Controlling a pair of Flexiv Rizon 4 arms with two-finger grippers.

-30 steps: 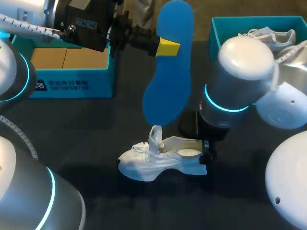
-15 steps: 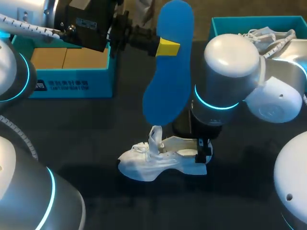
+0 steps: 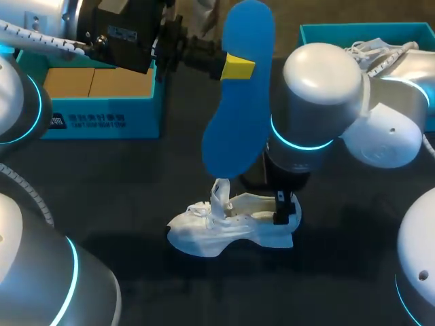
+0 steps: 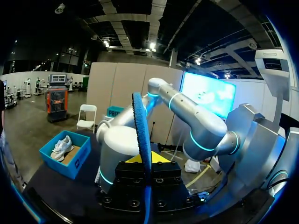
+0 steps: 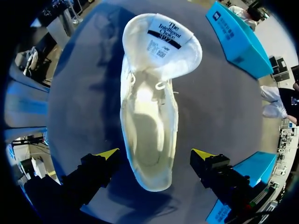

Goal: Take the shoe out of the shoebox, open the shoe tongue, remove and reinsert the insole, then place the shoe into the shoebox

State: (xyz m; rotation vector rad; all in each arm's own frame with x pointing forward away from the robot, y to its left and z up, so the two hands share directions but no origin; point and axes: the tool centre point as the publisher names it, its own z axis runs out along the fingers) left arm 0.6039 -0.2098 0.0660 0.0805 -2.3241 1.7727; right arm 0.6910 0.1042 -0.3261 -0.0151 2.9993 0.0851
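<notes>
- Teal shoebox [image 3: 102, 119]: it stands open at the table's left rear, well apart from the shoe. Only its cardboard floor shows inside.
- Left gripper [image 4: 145, 161]: its two yellow-tipped fingers are closed on the blue insole [image 3: 238, 102], gripping it flat-face to flat-face near its upper end. The insole hangs edge-up in the air, and its lower end points down at the shoe's opening.
- Insole handling: treat it as light, thin and flexible. Expect it to bend when the free end meets the shoe. Judge the present hold suitable for feeding the free end in first.
- White shoe [image 5: 149, 116]: it stands upright on the dark table [image 3: 136, 190], near the middle. The tongue [image 5: 161, 39] stands up near the opening, and the footbed is bare.
- Shoe handling: the upper looks soft, while the thick sole and heel look firmer. Take hold across the heel sides to steady it. Avoid squeezing the collar shut.
- Right gripper [image 5: 155, 154]: its fingers are spread wide, one on each side of the heel. They hold nothing, and contact with the shoe is not evident.
- Second shoebox [image 3: 319, 30]: it sits at the right rear and contains another white shoe [image 3: 380, 51].
</notes>
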